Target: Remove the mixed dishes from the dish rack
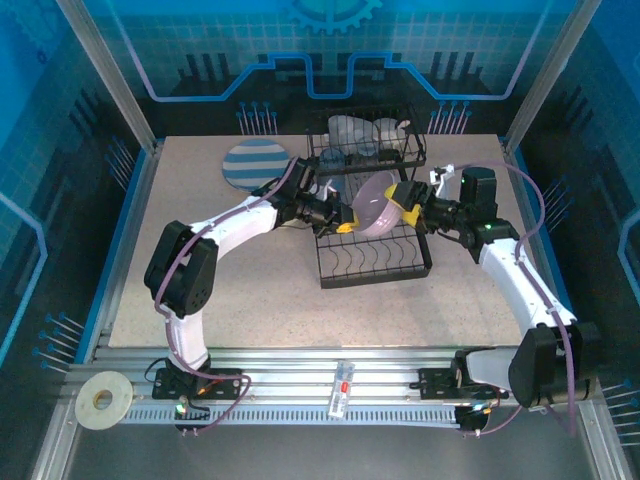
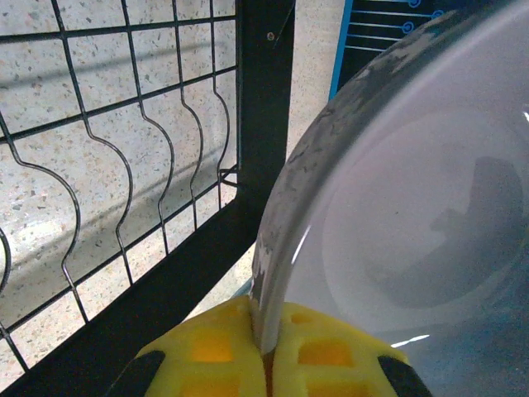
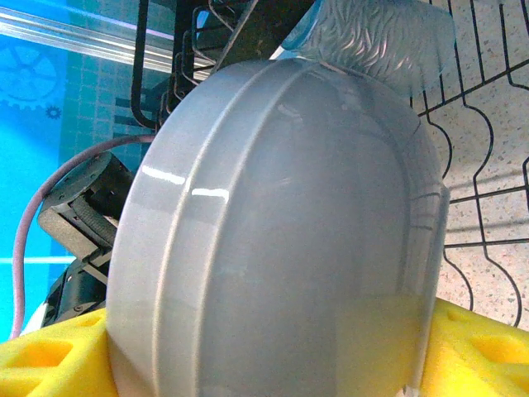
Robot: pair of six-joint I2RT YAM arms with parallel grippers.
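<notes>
Two arms share one dish: the left gripper (image 1: 346, 222) is pinched tight on the rim of the lavender bowl (image 1: 378, 205). The right gripper (image 1: 406, 194) clasps the same bowl from the opposite side, with its jaws spread wide across the body. The bowl hangs on edge between them, over the curved plate slots of the black wire dish rack (image 1: 375, 268).

From the left wrist, the yellow fingers (image 2: 211, 351) meet on the thin rim of the bowl (image 2: 413, 207). The rack's black upright frame (image 2: 252, 107) stands just beside them, and the wavy slot wires lie farther out to that side over speckled tabletop. From the right wrist, the bowl's outer wall (image 3: 273, 223) spans the gap between the yellow pads (image 3: 483, 351). A ribbed clear plastic cup (image 3: 388, 37) sits just past the bowl's far rim, and rack wires (image 3: 488, 107) run close alongside the pad.

Beyond the grippers, the rack's upper basket holds more clear plastic cups (image 1: 350, 130). Out past the left gripper, a blue-and-white striped plate (image 1: 252, 165) lies flat, well apart from the rack. Bare table (image 1: 250, 290) opens between that gripper and the arm bases. A roll of tape (image 1: 102, 400) rests on the near rail. A gear emblem (image 1: 335, 10) is printed on the blue backdrop behind the rack.
</notes>
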